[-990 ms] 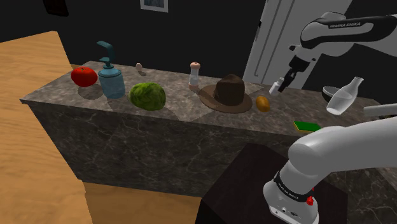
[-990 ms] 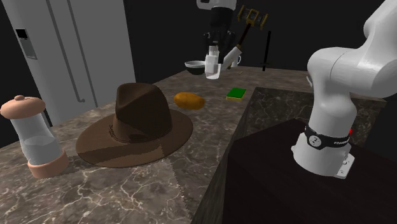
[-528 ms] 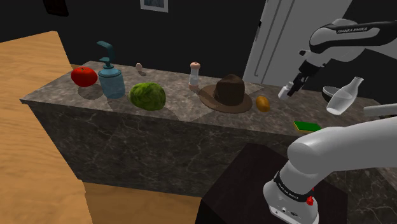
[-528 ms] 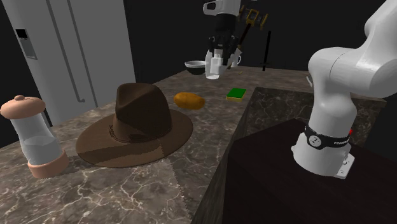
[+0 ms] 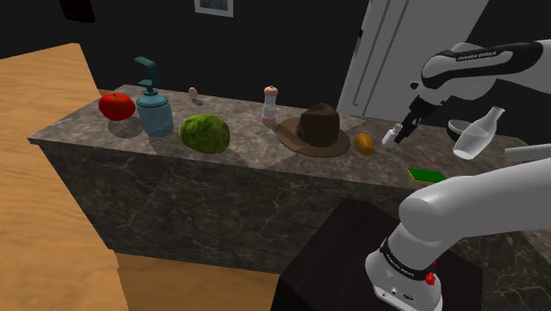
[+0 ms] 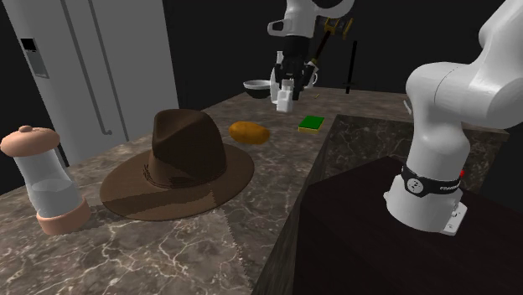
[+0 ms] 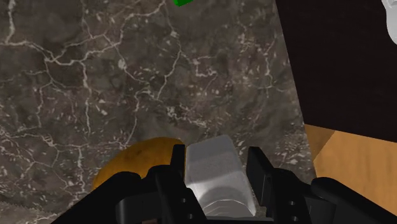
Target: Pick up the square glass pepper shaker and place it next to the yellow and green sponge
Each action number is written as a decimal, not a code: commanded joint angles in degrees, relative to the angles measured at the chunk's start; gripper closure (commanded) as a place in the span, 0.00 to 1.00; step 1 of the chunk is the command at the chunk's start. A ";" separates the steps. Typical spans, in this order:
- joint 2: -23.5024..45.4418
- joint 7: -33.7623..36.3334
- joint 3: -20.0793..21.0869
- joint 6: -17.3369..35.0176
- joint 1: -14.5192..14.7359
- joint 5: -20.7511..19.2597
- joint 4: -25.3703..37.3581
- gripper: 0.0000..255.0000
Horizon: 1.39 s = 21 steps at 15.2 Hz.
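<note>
Two black fingers [image 7: 170, 172] of the gripper [image 5: 396, 133] clenched on the pale, square-sided pepper shaker [image 7: 217, 177], one flat face against each. Shaker carried tilted above the worktop [image 5: 256, 155], close beside the brown oval lump [image 6: 249, 131] and apparently clear of the stone. Sponge [image 5: 426, 175], green on top with a yellow edge, at roughly five o'clock from the shaker in the shoulder view and between four and five o'clock in the second exterior view, near but apart.

To do the carry well:
- Grip firmly and hold height until past the lump.
- Travel toward the sponge, levelling the shaker for a flat landing on its base.
- Aim for bare worktop just beside the sponge, not on it, and stop short of the worktop's edge close by.
- Lower slowly and loosen only once seated; smooth sides likely to slip or topple from a tilted release.

Hard to make out:
- Gap between shaker and worktop: not readable from any angle here.
- Shaker's far end: buried in the hand in the wrist view, cap not discernible.
- Sponge in that view: reduced to a green corner cut by the frame edge.
- Amount of free stone beyond the sponge: impossible to tell.
</note>
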 commanded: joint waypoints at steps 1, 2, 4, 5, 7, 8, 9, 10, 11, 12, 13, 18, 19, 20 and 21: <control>0.42 -0.22 -0.49 1.51 0.03 -0.13 -1.08 1.00; 0.76 -0.39 -0.83 2.37 0.10 -0.17 -1.60 1.00; 1.51 -0.74 -1.53 4.11 0.28 -0.21 -2.62 1.00; 1.91 -0.94 -1.89 4.99 0.38 -0.21 -3.11 1.00; 2.78 -1.35 -2.65 6.78 0.64 -0.19 -4.05 1.00; 3.25 -1.57 -3.04 7.68 0.78 -0.15 -4.51 1.00; 3.73 -1.80 -3.44 8.59 0.94 -0.10 -4.95 1.00; 4.24 -2.04 -3.85 9.51 1.12 -0.03 -5.38 1.00; 4.77 -2.30 -4.28 10.44 1.32 0.06 -5.80 1.00; 5.32 -2.57 -4.72 11.37 1.54 0.16 -6.21 1.00; 5.89 -2.86 -5.17 12.31 1.78 0.29 -6.60 1.00; 8.67 -4.33 -7.31 16.51 3.09 1.19 -8.18 1.00; 8.67 -4.32 -7.30 16.51 3.08 1.19 -8.18 1.00; 8.67 -4.33 -7.31 16.51 3.09 1.19 -8.18 1.00; 8.67 -4.33 -7.31 16.51 3.09 1.19 -8.18 1.00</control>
